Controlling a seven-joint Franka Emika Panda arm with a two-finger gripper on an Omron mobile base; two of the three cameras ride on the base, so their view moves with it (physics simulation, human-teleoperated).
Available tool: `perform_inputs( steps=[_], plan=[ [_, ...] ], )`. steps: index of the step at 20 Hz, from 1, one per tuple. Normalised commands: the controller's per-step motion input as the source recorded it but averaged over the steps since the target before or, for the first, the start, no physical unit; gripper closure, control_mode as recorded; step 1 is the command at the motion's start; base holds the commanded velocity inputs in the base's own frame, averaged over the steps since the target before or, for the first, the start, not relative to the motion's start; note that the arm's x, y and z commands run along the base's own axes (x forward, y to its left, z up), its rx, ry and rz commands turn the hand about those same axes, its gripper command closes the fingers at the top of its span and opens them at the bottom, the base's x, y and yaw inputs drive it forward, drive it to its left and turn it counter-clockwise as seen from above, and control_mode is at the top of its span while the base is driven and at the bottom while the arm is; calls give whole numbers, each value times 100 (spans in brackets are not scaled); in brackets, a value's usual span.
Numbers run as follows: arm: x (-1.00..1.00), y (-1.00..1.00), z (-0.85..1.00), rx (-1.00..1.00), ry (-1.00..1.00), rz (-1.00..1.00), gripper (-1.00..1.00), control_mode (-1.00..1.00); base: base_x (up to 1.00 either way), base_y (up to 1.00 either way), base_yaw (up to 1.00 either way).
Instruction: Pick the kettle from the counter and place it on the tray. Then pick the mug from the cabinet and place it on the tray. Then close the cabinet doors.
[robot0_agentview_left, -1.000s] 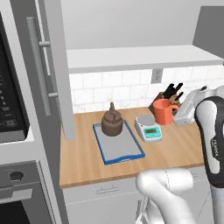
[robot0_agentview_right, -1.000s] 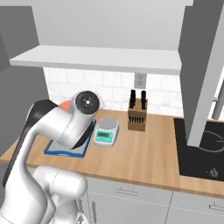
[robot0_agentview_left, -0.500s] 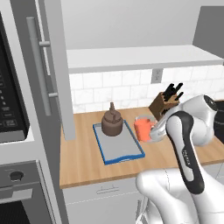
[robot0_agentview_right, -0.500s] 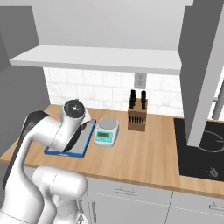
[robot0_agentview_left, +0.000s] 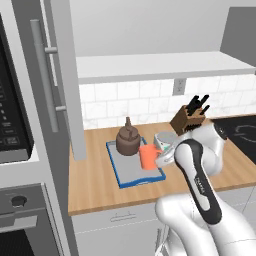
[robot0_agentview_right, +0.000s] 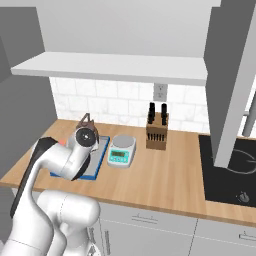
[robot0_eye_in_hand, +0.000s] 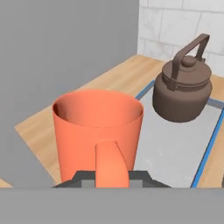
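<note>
On the plank-grained wooden table (robot0_agentview_left: 95, 187), the squat brown kettle (robot0_agentview_left: 128, 140) sits on the blue-rimmed grey tray (robot0_agentview_left: 131, 172). The fingers (robot0_eye_in_hand: 85, 178), nearly closed, grip the smooth orange mug (robot0_eye_in_hand: 98, 133) by its loop handle above the tray.

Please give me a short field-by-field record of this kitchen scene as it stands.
kettle: standing on the tray, far end
mug: upright, held by its handle over the tray, near the kettle
gripper: shut on the mug
cabinet door: open
scale: on the counter, beside the tray
knife block: by the wall
</note>
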Motion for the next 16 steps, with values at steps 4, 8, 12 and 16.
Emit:
perform_inputs(
  steps=[4,8,12,16],
  plan=[
    [25,21,-24,8,0,0,100,-100,0,0,0],
    [23,17,-33,0,0,0,100,-100,0,0,0],
    [33,19,-28,0,0,0,100,-100,0,0,0],
    [26,6,-32,0,0,3,100,-100,0,0,0]
  ],
)
